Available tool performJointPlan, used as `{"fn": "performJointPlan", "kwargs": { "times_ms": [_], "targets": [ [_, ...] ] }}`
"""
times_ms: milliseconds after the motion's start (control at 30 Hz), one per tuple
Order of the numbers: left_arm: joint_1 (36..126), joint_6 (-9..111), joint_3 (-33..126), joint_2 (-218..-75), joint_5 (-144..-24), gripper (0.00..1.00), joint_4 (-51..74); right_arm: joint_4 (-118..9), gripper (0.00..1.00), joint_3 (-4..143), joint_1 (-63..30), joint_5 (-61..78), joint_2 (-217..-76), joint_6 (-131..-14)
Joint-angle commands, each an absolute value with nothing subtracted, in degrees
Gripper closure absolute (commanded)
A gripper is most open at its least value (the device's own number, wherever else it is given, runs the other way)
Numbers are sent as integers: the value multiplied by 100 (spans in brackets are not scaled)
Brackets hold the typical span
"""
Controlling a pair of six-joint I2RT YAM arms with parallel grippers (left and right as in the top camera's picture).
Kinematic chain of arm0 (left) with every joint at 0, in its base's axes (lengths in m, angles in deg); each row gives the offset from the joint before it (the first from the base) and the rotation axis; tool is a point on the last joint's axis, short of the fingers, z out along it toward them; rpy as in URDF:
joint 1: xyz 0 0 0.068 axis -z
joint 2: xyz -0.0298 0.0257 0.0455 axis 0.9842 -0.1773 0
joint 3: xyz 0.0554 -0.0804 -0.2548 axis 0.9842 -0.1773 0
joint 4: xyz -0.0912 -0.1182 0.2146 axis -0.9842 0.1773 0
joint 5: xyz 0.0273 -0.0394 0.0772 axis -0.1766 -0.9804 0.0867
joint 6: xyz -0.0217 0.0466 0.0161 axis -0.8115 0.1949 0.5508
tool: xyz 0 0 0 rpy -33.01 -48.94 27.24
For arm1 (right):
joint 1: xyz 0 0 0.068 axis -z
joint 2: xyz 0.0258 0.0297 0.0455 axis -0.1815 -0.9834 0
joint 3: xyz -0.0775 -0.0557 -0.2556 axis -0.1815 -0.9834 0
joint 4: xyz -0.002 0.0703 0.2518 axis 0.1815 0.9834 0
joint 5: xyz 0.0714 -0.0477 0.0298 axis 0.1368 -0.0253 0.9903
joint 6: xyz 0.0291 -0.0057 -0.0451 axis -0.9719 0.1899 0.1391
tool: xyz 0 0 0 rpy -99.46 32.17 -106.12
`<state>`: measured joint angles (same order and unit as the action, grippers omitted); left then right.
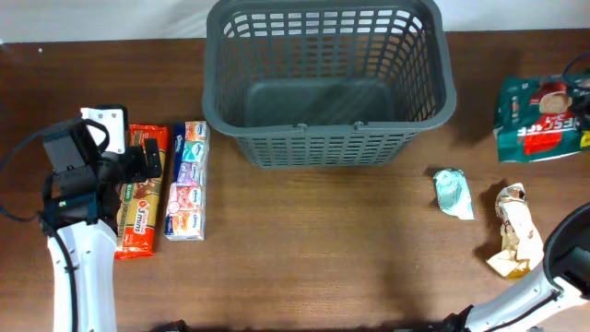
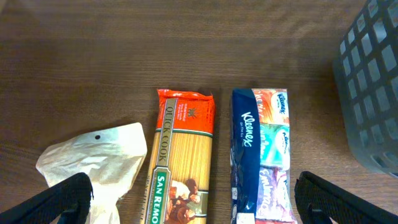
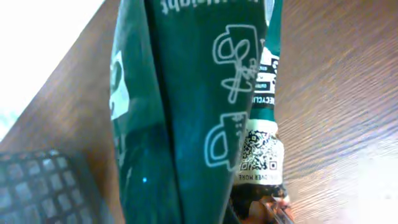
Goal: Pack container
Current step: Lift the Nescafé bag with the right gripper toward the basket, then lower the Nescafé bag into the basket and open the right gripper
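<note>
The dark grey lattice basket (image 1: 323, 143) stands at the back middle of the table; its wall shows at the right of the left wrist view (image 2: 371, 93). My left gripper (image 1: 147, 159) (image 2: 205, 205) is open, its fingers spread over an orange spaghetti packet (image 1: 140, 198) (image 2: 183, 162) and a Kleenex tissue multipack (image 1: 187, 180) (image 2: 261, 155). My right gripper (image 1: 579, 85) is at the far right on a green packet (image 1: 539, 115) (image 3: 186, 106), which fills the right wrist view and hides the fingers.
A white paper bag (image 1: 103, 120) (image 2: 93, 162) lies left of the spaghetti. A small teal packet (image 1: 453, 193) and a cream and brown packet (image 1: 514, 231) lie at the right front. The basket (image 3: 37, 186) is left of the green packet.
</note>
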<state>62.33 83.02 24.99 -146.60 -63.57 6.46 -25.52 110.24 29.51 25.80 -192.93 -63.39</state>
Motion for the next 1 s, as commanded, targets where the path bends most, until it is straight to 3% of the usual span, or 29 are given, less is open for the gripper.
{"fn": "performJointPlan", "kwargs": {
  "times_ms": [0, 400, 667, 967],
  "targets": [
    [6209, 8374, 2607, -14700, -6460, 1, 631, -2622, 96, 11518, 2883, 3649, -18945, -6372],
    [6209, 8374, 2607, -14700, -6460, 1, 631, -2106, 96, 13693, 2015, 3896, -18056, -6385],
    [6209, 8374, 2607, -14700, -6460, 1, 631, -2135, 96, 14613, 782, 3706, -17723, -6328],
    [6209, 8374, 2607, -14700, -6460, 1, 631, -2196, 96, 14551, -846, 3303, -18036, -5756]
  ]
}}
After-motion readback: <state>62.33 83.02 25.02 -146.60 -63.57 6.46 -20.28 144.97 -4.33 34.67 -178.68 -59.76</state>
